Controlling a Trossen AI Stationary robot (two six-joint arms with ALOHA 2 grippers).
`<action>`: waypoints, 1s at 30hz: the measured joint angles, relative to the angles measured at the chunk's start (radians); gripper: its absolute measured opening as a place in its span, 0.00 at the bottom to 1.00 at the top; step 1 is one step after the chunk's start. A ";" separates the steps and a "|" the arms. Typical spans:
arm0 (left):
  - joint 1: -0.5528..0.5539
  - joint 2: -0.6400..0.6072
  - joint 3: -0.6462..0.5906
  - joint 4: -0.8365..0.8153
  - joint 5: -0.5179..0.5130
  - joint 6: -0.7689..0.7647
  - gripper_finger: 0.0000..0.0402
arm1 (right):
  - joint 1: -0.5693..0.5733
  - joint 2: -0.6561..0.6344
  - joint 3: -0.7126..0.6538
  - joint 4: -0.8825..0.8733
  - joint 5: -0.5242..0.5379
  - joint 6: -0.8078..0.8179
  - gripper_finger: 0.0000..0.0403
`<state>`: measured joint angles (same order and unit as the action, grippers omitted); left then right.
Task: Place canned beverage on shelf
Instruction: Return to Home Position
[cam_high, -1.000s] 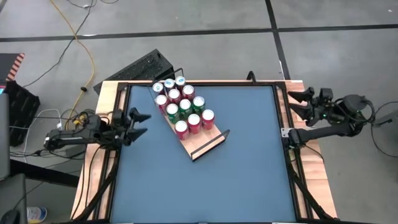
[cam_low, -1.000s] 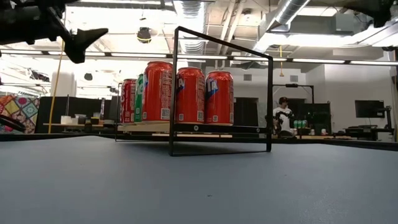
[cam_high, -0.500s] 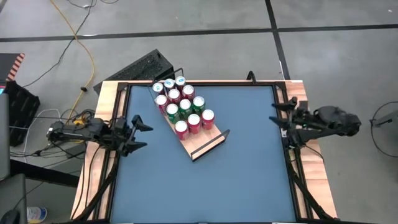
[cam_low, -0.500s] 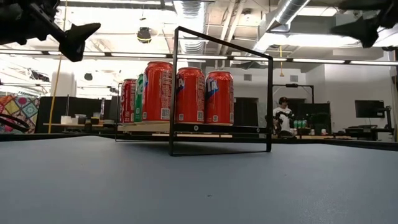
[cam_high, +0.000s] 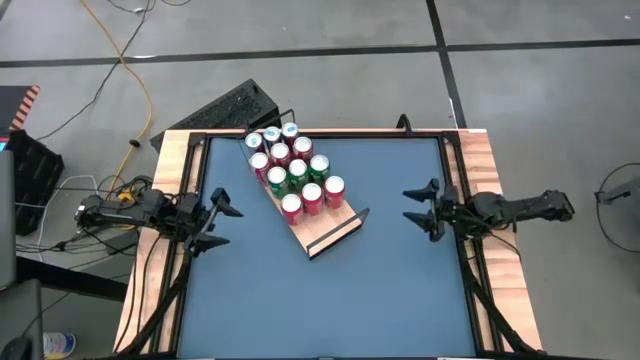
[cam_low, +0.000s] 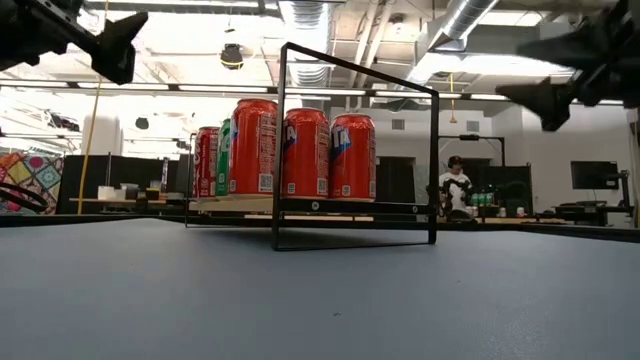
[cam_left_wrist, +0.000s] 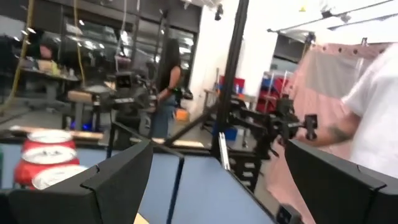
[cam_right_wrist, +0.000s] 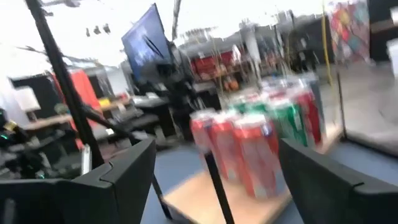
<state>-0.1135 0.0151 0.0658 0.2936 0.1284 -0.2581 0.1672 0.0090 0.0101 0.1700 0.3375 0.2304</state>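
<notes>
Since the frame a second earlier the right arm has swung out from its folded pose, so that the right gripper (cam_high: 416, 208) now hangs just off the shelf's (cam_high: 330, 216) empty end, while the left gripper (cam_high: 217, 224) has only slid a little along the shelf's other flank. Both grippers are spread wide and carry nothing; each wrist view shows clear air between its two dark fingers. The shelf lies on the table (cam_high: 330, 300) between the two grippers. Its long axis slants, the loaded end farther off and toward the left arm's side, the bare end nearer and toward the right arm's side. The cans (cam_high: 296, 170), red and green, stand upright in close rows on the loaded stretch of the board, leaving a bare strip by the black rail (cam_high: 345, 228). No can shows anywhere off the shelf. The right gripper points at the bare end and is the nearer of the two to the shelf; the left gripper faces the shelf's long side beside the can rows, somewhat farther off. Judged from this, the stocking looks finished. A retreat should only require each arm to draw straight away from the shelf on its own side, with no need to pass over the cans.
</notes>
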 joint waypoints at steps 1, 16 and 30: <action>0.000 0.000 0.000 -0.013 0.008 -0.001 0.88 | -0.009 0.005 -0.001 -0.018 0.001 0.019 0.82; 0.000 -0.004 -0.055 -0.083 -0.007 -0.054 0.88 | -0.162 -0.003 -0.003 -0.096 0.000 -0.059 0.82; 0.000 -0.004 -0.056 -0.257 -0.065 -0.135 0.88 | -0.181 -0.002 -0.004 -0.105 -0.001 -0.160 0.82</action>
<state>-0.1135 0.0108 0.0093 0.0368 0.0634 -0.3927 -0.0139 0.0074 0.0063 0.0647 0.3363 0.0700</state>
